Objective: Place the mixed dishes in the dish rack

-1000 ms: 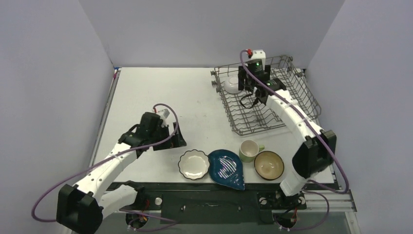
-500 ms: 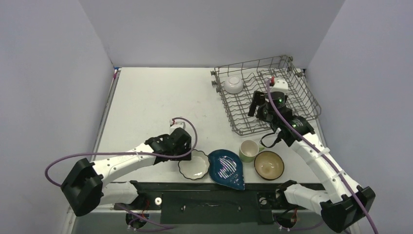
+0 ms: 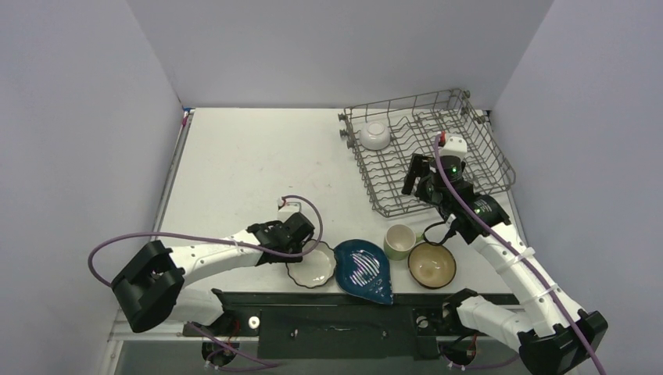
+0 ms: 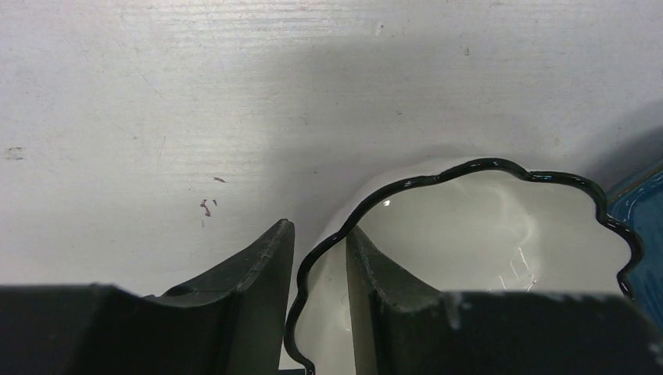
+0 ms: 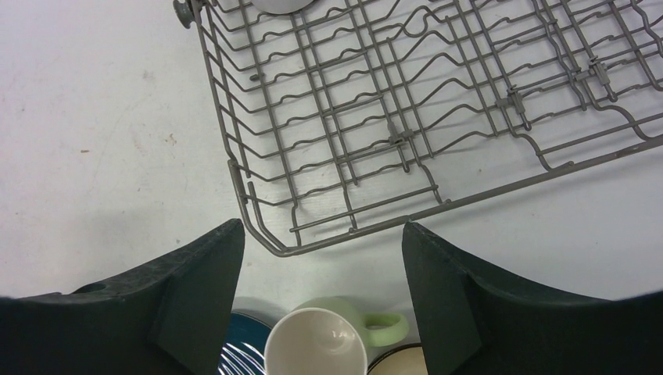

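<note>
The white scalloped plate [image 3: 311, 266] [image 4: 485, 226] lies flat at the table's front edge. My left gripper [image 3: 307, 247] [image 4: 319, 230] is closing on its black left rim, one finger inside and one outside. Beside the plate lie the dark blue leaf-shaped dish [image 3: 363, 269] [image 4: 645, 203], the pale green mug [image 3: 399, 241] [image 5: 317, 344] and the brown bowl [image 3: 431, 264] [image 5: 399, 363]. The small white bowl [image 3: 374, 134] sits in the dish rack [image 3: 477, 160] [image 5: 375, 101] at its far left corner. My right gripper [image 3: 417, 178] [image 5: 322, 226] hangs open and empty above the rack's near edge and the mug.
Grey walls close in the white table [image 3: 250, 164] on three sides. The rack stands at the back right. A purple cable [image 3: 117, 238] loops off the left arm near the table's left edge.
My left arm came down to the scalloped plate and its jaws are closing on the rim. My right arm drew back from over the small white bowl to the rack's near edge, still open.
</note>
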Robot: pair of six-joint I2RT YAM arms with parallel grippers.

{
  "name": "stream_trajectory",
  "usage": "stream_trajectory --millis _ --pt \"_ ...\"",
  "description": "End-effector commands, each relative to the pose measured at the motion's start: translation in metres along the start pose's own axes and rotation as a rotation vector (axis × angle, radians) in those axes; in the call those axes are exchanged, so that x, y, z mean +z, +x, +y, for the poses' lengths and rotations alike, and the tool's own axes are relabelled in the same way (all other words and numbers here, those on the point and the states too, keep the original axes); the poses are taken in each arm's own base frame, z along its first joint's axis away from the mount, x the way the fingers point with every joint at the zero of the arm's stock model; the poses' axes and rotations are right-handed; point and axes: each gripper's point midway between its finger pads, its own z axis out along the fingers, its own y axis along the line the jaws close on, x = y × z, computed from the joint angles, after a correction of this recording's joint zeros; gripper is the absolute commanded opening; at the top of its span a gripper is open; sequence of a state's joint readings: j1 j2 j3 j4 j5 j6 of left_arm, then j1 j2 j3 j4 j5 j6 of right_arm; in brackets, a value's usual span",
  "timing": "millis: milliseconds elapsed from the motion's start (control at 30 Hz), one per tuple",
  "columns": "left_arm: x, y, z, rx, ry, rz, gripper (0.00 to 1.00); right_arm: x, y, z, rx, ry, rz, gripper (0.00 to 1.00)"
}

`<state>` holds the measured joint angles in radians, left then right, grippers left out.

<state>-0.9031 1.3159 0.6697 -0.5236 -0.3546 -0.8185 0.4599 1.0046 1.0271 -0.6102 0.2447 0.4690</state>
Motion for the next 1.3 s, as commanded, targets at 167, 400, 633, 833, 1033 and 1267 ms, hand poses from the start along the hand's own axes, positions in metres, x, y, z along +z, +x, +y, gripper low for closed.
stream_trajectory --millis 167,400,633,833,1033,1267 --pt "0.010 -0.002 -0.005 -0.011 -0.015 -0.020 0.12 0.000 0.003 0.004 0.003 -0.012 0.009 0.69" --pt "-0.012 -0.019 0.004 -0.030 -0.011 -0.091 0.00 0.004 0.008 0.009 -0.015 -0.021 0.041 0.70" --pt "-0.058 -0.056 0.002 -0.100 0.105 -0.209 0.00 0.009 0.015 0.035 -0.039 -0.102 0.093 0.69" --pt "-0.094 -0.093 -0.026 -0.207 0.434 -0.225 0.00 0.003 0.021 0.080 0.007 -0.328 0.156 0.75" --pt "-0.127 -0.151 -0.074 -0.304 0.804 -0.286 0.00 -0.016 0.013 0.128 0.137 -0.635 0.179 0.75" --pt "-0.130 -0.197 -0.125 -0.339 0.980 -0.278 0.00 -0.021 -0.010 0.138 0.344 -0.765 0.172 0.79"
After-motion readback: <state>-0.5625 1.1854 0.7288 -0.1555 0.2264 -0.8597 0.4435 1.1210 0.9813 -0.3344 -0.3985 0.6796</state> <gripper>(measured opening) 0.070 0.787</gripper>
